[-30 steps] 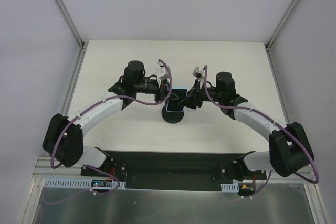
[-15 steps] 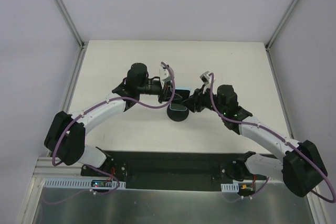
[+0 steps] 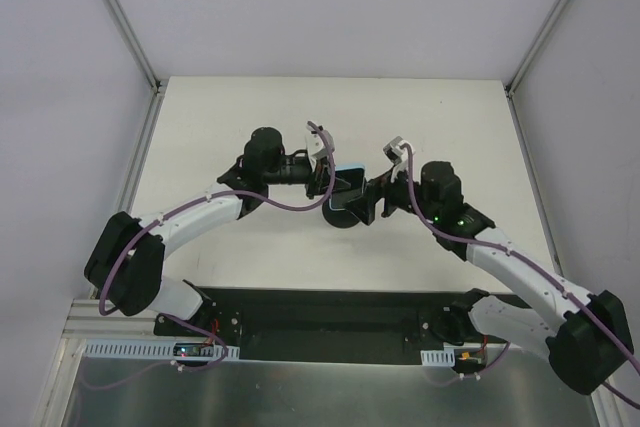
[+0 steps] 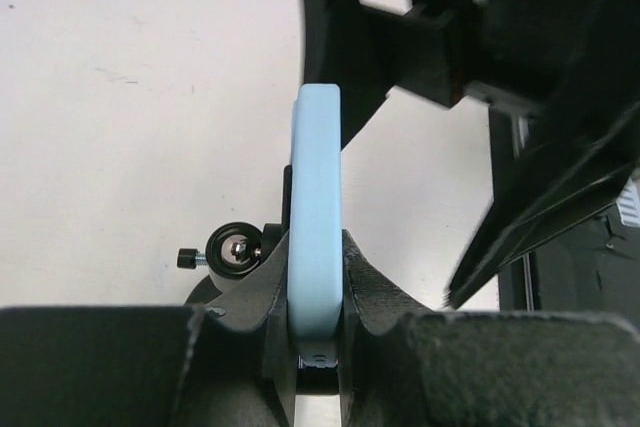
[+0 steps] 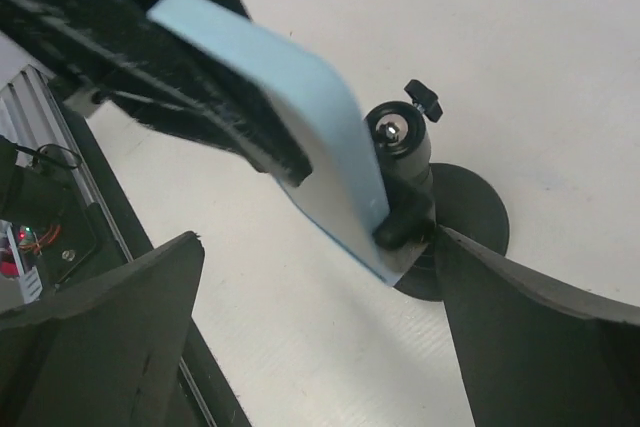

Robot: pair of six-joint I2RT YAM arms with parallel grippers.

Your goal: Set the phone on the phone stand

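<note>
Left gripper (image 4: 317, 287): pressed together on the phone (image 4: 316, 187), pinching its upper end between both black fingers (image 4: 262, 292).
Phone: held on edge; the left wrist view shows only its pale blue rim, running straight up from the pinch.
Right gripper (image 5: 318, 239): spread wide and holding nothing, with the phone's lower end and the phone stand (image 5: 470, 209) in the gap between its fingers.
Contact, right wrist view: the phone tilts down from the left gripper, and its lower corner meets a small black clip just below the stand's ball head; the round disc base sits flat underneath.
Contact, left wrist view: that meeting point is hidden behind the phone's edge; only the stand's round knob and small side screw show, just to the left of the phone.
Top view: both arms arc inward and their grippers meet at mid-table, the phone between them directly above the stand's dark base; finger positions cannot be read from here.
Table (image 3: 220, 127): white, and the stand's base rests on it.
</note>
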